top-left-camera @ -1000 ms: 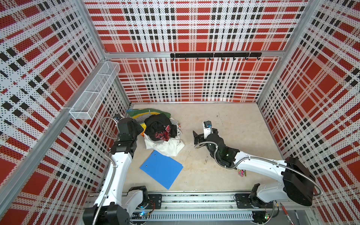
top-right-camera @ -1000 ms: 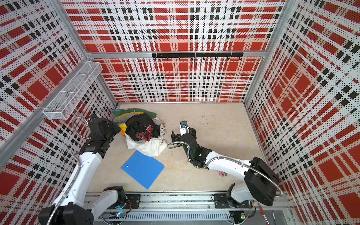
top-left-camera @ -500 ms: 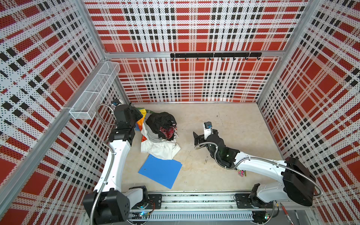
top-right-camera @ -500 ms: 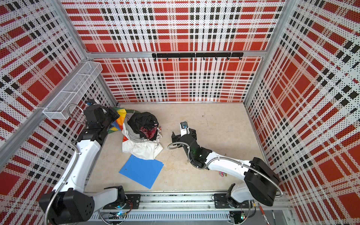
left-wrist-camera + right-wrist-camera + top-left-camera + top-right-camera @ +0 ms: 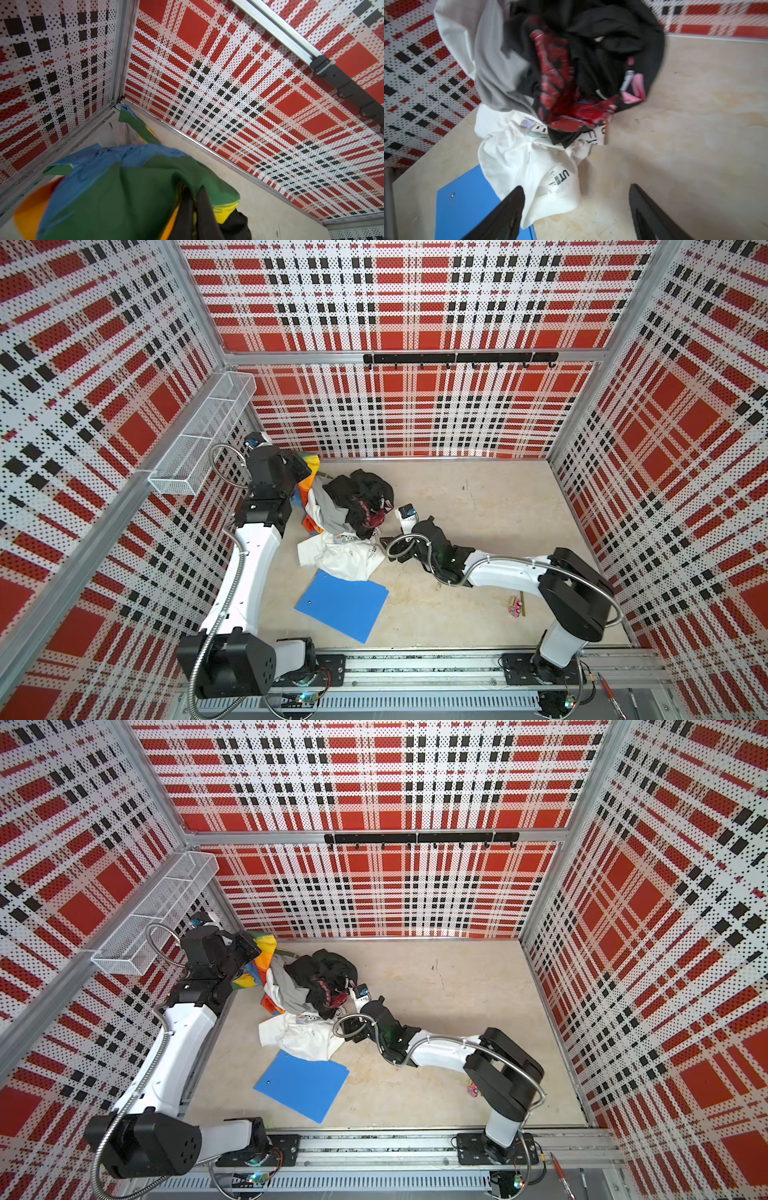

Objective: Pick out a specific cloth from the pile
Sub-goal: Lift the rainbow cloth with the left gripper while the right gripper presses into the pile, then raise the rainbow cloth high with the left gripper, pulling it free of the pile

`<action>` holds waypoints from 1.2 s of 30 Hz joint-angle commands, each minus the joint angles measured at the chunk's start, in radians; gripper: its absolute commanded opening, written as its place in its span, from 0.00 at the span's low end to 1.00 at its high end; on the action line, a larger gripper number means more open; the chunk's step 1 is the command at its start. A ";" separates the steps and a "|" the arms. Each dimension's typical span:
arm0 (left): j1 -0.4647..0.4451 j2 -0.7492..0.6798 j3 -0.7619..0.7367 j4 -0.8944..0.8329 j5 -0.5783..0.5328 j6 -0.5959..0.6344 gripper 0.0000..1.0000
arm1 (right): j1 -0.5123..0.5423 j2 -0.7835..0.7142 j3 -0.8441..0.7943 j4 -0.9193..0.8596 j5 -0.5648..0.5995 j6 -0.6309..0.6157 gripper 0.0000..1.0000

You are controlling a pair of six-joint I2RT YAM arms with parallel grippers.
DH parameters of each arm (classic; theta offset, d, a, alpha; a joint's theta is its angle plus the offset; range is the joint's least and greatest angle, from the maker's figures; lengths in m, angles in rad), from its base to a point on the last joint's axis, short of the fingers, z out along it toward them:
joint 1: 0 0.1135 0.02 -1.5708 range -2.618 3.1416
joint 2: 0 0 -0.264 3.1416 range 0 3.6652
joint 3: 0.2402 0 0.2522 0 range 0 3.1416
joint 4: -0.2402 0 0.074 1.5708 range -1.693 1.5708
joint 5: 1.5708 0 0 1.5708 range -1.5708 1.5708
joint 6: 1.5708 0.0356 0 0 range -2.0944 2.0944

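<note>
Where the left gripper [image 5: 192, 195] shows at the bottom of the left wrist view, its jaws are pressed together on a fold of the cloth [image 5: 116, 187], with green, blue, yellow and orange fabric bunched around the dark fingers [image 5: 204, 209]. In both top views that gripper sits left of centre, close to the back left corner of the table [image 5: 478, 531]. The cloth [image 5: 311, 462] hangs from it toward the pile [image 5: 353, 506]; more of its orange shows lower down at the pile's left edge, and the part between is hidden under the garments.

The pile lies just left of the frame's centre. A black garment with red-pink print [image 5: 368, 495] is on top, a grey garment [image 5: 328, 510] drapes over its left side against the cloth, and a white printed T-shirt [image 5: 345, 558] spreads below them on the table. The T-shirt's lower edge overlaps the upper corner of a blue folder [image 5: 343, 605], which lies flat toward the lower centre.

The right gripper [image 5: 576, 187] has its jaws spread wide and grips nothing. In the right wrist view one finger stands over the T-shirt's edge and the folder, the other over bare table. In a top view it sits just right of the pile, beside the T-shirt [image 5: 303, 1036] — whether it touches the fabric I cannot tell.

A small pink object [image 5: 515, 606] lies well apart, at the lower right of the table.
</note>
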 commanded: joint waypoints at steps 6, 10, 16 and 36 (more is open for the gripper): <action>-0.011 -0.008 0.064 0.085 -0.005 0.024 0.00 | 0.000 0.197 0.138 0.060 -0.141 0.145 0.79; -0.010 0.001 0.091 0.080 0.001 0.027 0.00 | 0.000 0.249 0.182 0.058 -0.168 0.177 0.76; -0.021 0.005 0.123 0.085 0.014 0.027 0.00 | 0.002 0.307 0.219 0.060 -0.191 0.194 0.76; -0.093 0.005 0.249 0.035 0.021 0.071 0.00 | -0.039 0.366 0.421 -0.082 0.078 0.204 0.12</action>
